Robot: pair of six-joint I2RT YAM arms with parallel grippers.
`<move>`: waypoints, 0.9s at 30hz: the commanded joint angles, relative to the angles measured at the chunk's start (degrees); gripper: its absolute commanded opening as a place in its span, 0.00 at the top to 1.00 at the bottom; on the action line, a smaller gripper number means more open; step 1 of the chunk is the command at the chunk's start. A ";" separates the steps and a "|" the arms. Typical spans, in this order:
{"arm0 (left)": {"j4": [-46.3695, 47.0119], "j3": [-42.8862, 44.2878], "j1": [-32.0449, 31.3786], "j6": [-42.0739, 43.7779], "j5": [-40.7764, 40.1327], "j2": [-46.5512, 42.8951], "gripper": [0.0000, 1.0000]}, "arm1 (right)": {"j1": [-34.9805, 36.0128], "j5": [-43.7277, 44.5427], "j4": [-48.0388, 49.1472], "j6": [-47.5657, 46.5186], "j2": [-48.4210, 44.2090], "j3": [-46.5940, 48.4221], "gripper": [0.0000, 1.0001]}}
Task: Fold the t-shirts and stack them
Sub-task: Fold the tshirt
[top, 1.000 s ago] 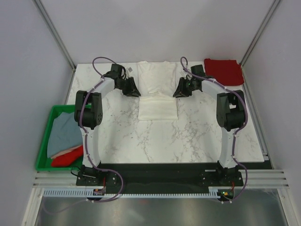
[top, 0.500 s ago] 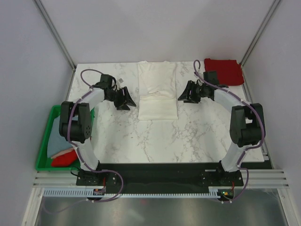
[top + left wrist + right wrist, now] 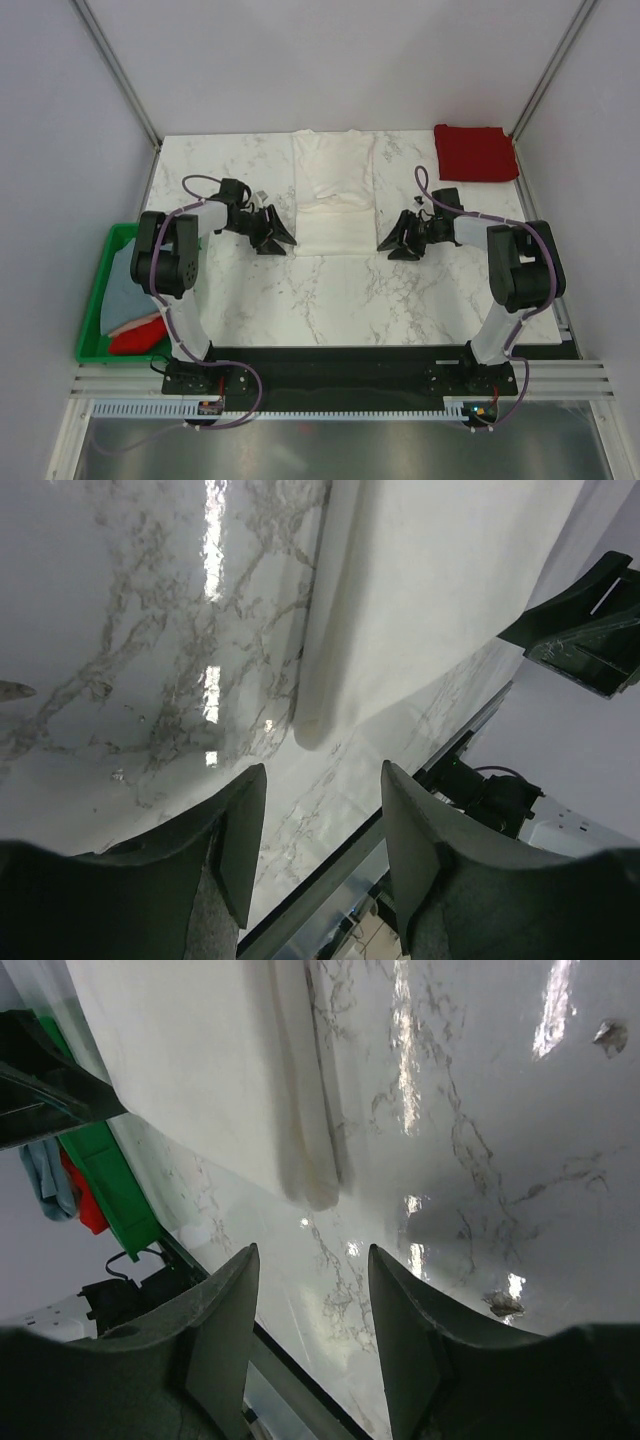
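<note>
Right now the white shirt (image 3: 335,195) lies folded in a long strip down the middle of the counter (image 3: 330,300). Its far end reaches the back edge and its near end stops about halfway across. The near half is doubled over, so that part sits thicker, with a rounded fold along each long side.

The left gripper (image 3: 280,238) sits low, just beside the strip's near left corner. Its jaws are apart with nothing between them, and its wrist camera shows bare marble between the fingertips and the cloth. The right gripper (image 3: 390,243) mirrors it at the near right corner. It too is spread and empty, and it is close to the folded edge but clear of it. Both point inward at the shirt from opposite sides.

The dark red shirt (image 3: 475,152) is folded flat in the back right corner, well apart from the right arm. Off the counter's left edge stands the crate (image 3: 95,300). It holds the grey-blue shirt (image 3: 135,285) and, toward its near end, the red shirt (image 3: 140,335). The left arm's elbow hangs just over the crate's inner rim.

Open marble runs from the strip's near end to the front edge, between the two arm bases. More shows on either side of the strip, toward the back left corner and in front of the dark red shirt.
</note>
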 commanded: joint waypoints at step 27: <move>1.55 2.09 -3.04 -3.31 -2.28 6.92 0.82 | 0.88 -6.12 10.29 9.63 10.84 3.70 0.82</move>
